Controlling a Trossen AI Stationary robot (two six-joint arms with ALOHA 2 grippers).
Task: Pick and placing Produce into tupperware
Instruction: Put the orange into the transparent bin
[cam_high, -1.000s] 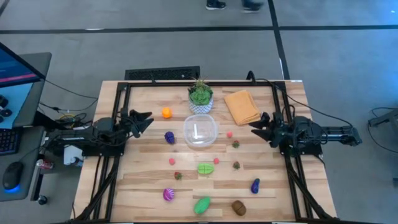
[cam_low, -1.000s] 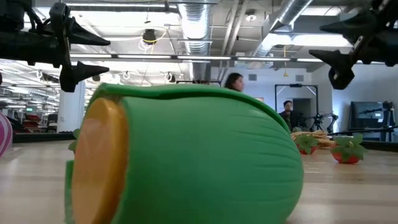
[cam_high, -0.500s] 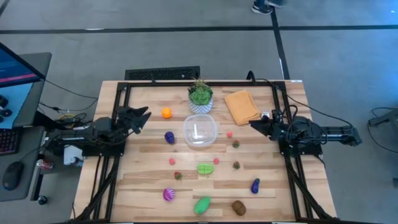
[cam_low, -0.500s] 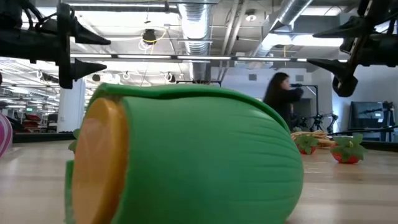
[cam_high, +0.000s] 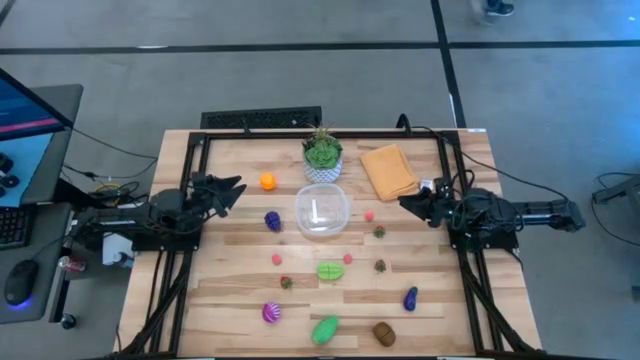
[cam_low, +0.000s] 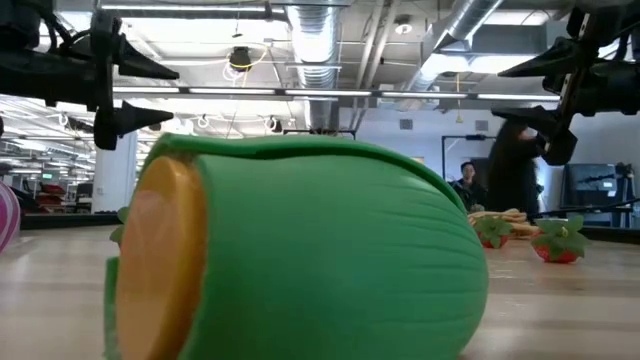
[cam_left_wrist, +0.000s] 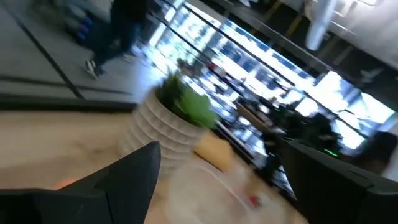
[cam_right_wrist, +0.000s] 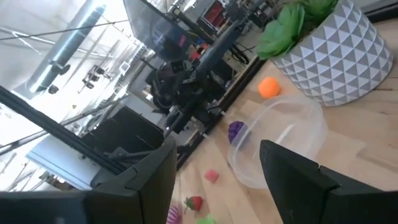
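Left gripper (cam_high: 233, 188) fingers apart, nothing between them, hovering over the left edge of the desk (cam_high: 230, 300), near the orange ball (cam_high: 267, 181) but not touching it. Right gripper (cam_high: 408, 203) fingers also apart and empty, over the right side just below the folded orange cloth (cam_high: 389, 171). Tupperware (cam_high: 322, 211) sits mid-desk between the two grippers, upright, no produce in it that I can make out. Potted plant (cam_high: 322, 153) just behind it. Produce scattered on the desk: purple piece (cam_high: 272, 220) beside the tupperware's left wall, green round piece (cam_high: 330, 270) in front of it, green melon-like piece (cam_high: 325, 329), brown piece (cam_high: 384, 333), dark purple eggplant (cam_high: 410, 298) and striped magenta piece (cam_high: 271, 313) along the near edge. Low view is mostly filled by the green piece.
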